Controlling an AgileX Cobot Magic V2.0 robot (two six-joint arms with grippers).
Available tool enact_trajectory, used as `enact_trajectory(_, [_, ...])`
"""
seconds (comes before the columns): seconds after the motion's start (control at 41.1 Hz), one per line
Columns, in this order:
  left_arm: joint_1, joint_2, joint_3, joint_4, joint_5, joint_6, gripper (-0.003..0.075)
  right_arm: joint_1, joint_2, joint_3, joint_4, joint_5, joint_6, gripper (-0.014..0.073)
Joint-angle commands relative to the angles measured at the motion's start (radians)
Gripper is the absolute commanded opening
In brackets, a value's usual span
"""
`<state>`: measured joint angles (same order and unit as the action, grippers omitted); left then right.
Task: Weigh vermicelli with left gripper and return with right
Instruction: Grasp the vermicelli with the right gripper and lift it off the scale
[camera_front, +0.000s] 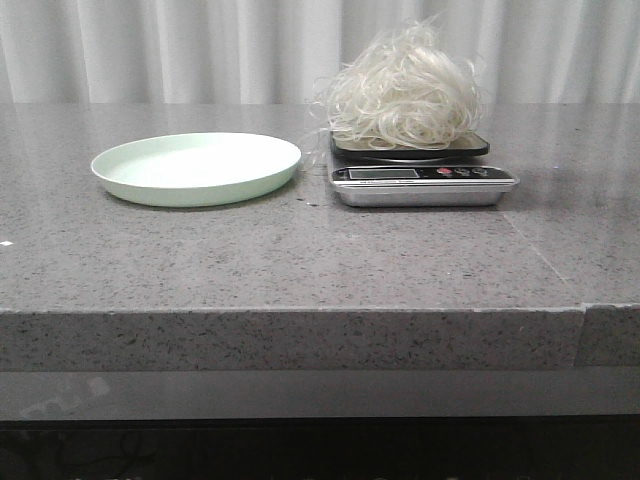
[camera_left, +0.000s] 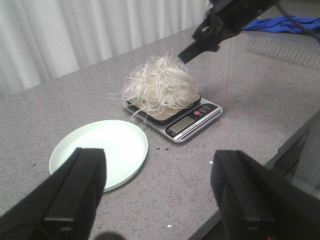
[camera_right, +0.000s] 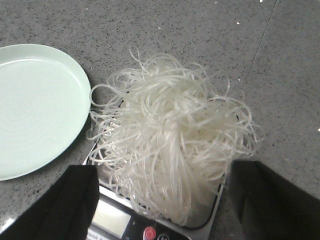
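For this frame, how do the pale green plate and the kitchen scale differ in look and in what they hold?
The plate is round, pale green and bare; the kitchen scale is rectangular, silver with a dark platform, a display and buttons. The scale carries the vermicelli, a fluffy mound spilling over its platform; the plate holds nothing. The plate sits low and wide; the scale stands taller and narrower. Both rest side by side on the grey stone countertop.

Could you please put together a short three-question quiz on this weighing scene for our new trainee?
1. True or false: the vermicelli lies on the scale.
2. What lies in the green plate? A) noodles B) nothing C) a spoon
3. Which gripper is above the vermicelli?

Key:
1. True.
2. B.
3. The right gripper, open, with its fingers on either side; the left gripper is open, nearer the plate.
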<state>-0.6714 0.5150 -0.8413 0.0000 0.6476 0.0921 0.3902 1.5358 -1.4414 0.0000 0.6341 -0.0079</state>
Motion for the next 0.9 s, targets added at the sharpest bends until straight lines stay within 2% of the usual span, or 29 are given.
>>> enact_trajectory(0.0, [-0.001,0.004,-0.023,-0.011,-0.078,-0.002,0.0505,0.003,0.044,-0.095,-0.009,-0.041,-0.010,0.0629])
enact_trajectory(0.292, [-0.001,0.004,-0.023,-0.011,-0.078,-0.002,0.0505,0.002,0.203,-0.175,-0.113,-0.028,-0.010,0.0629])
enact_trajectory(0.559, [-0.001,0.004,-0.023,-0.011,-0.078,-0.002,0.0505,0.002,0.238,-0.175,-0.116,0.013,-0.010,0.0608])
enact_trajectory(0.632, [-0.001,0.004,-0.023,-0.011,-0.078,-0.002,0.0505,0.002,0.239,-0.175,-0.116,0.024,-0.010,0.0535])
enact_trajectory(0.802, [-0.001,0.004,-0.023,-0.011,-0.078,-0.002,0.0505,0.002,0.239,-0.175,-0.115,0.028,-0.010,0.0248])
enact_trajectory(0.875, [-0.001,0.004,-0.023,-0.011,-0.078,-0.002,0.0505,0.002,0.239,-0.175,-0.115,0.028,-0.010,0.0162])
